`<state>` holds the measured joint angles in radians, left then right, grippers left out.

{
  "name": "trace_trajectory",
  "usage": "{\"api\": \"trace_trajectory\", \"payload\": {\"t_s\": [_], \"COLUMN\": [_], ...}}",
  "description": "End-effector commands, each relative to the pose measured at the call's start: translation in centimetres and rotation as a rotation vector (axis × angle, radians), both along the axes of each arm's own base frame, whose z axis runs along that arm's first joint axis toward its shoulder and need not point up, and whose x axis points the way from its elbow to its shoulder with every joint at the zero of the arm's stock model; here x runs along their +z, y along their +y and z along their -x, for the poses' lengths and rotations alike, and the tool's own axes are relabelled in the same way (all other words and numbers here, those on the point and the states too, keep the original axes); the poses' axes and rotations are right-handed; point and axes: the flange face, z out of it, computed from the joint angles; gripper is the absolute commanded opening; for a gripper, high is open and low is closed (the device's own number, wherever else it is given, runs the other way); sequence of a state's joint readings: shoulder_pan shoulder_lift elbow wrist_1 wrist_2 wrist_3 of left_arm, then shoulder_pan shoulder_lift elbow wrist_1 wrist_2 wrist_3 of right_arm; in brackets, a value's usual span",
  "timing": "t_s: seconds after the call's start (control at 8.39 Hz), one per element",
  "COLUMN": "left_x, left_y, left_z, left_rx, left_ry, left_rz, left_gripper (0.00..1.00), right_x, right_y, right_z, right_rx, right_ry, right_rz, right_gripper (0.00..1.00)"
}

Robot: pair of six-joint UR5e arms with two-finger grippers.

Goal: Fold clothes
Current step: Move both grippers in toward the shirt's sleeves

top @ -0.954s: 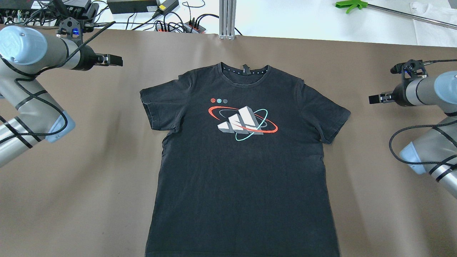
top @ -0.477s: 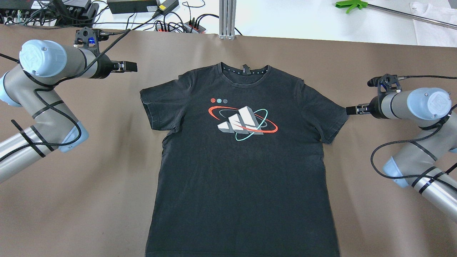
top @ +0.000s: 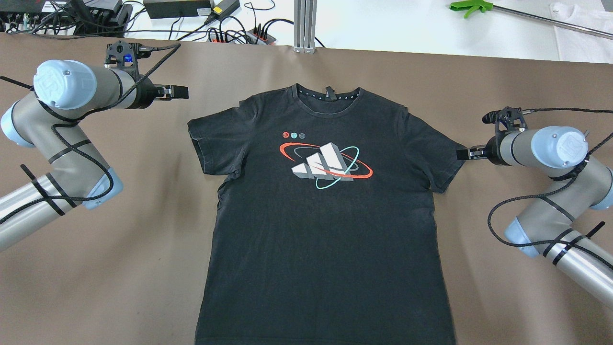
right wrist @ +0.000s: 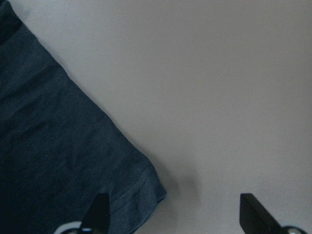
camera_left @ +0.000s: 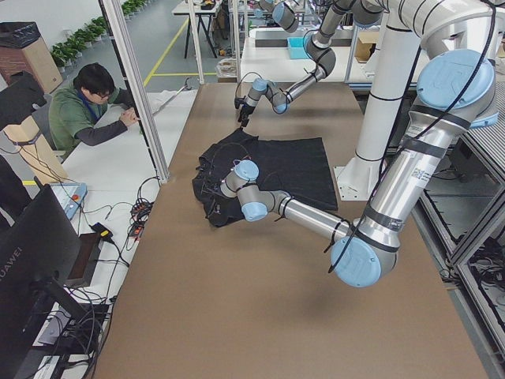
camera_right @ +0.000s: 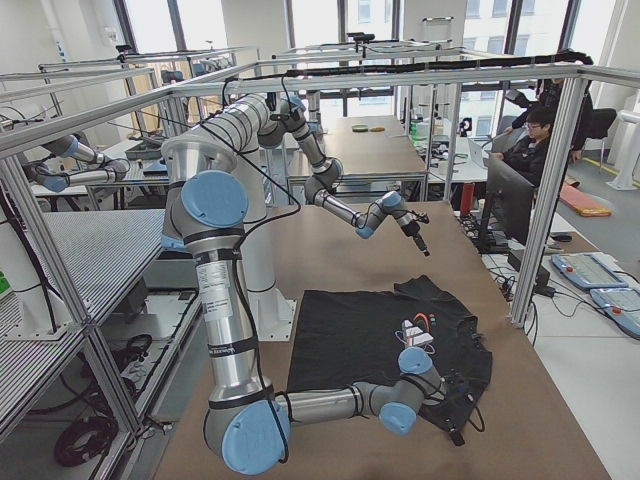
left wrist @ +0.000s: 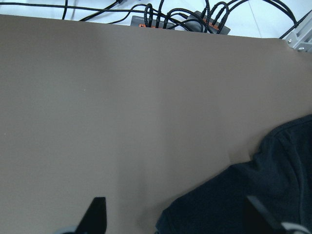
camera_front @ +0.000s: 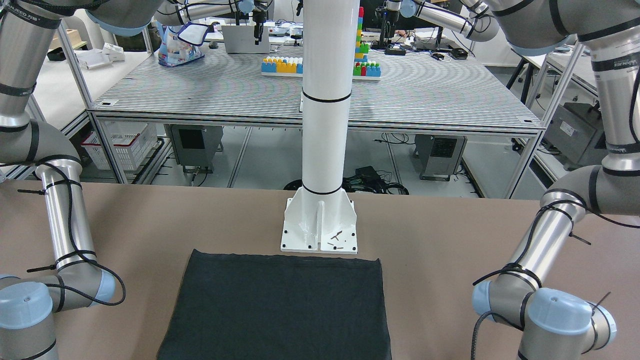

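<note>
The black fabric T-shirt point(top: 325, 230) with a red-and-teal logo lies flat on the brown table point(top: 119, 268), its hem cut off in the overhead view. The left gripper point(top: 181, 92) hovers near one sleeve and the right gripper point(top: 461, 154) is at the other sleeve's tip. Both have their jaws spread.

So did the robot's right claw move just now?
Yes. The right gripper slid toward the black T-shirt, down-left in the overhead view, and is now at its sleeve edge, jaws open.
</note>
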<state>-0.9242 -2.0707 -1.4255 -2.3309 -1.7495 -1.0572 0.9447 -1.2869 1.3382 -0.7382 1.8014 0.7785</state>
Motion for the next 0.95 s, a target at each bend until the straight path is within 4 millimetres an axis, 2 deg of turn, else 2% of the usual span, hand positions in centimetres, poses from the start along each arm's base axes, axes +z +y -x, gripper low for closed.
{"api": "trace_trajectory", "payload": {"t_s": [0.0,0.24,0.48,0.6,0.83], "left_x": [0.0,-0.1,-0.1,-0.1,-0.1], "left_y": [0.1,0.1,0.0,0.0,0.0], "left_z": [0.0,0.0,0.1,0.1,0.1], "left_rx": [0.000,0.000,-0.001,-0.001,-0.001], "left_ry": [0.004,0.005,0.005,0.005,0.005], "left_rz": [-0.006,-0.007,-0.007,-0.007,-0.007], "left_gripper": [1.00,1.00,1.00,1.00,1.00], "right_x": [-0.1,0.0,0.0,-0.1,0.1], "right_y": [-0.6,-1.6,-1.5,-1.5,-1.1], "right_z": [1.2,1.9,2.1,2.1,2.3], "right_rx": [0.002,0.011,0.010,0.010,0.004], "right_ry": [0.012,0.024,0.023,0.018,0.019], "right_rz": [-0.005,0.000,0.002,0.002,0.003], "right_gripper": [0.94,0.92,0.29,0.08,0.06]}}
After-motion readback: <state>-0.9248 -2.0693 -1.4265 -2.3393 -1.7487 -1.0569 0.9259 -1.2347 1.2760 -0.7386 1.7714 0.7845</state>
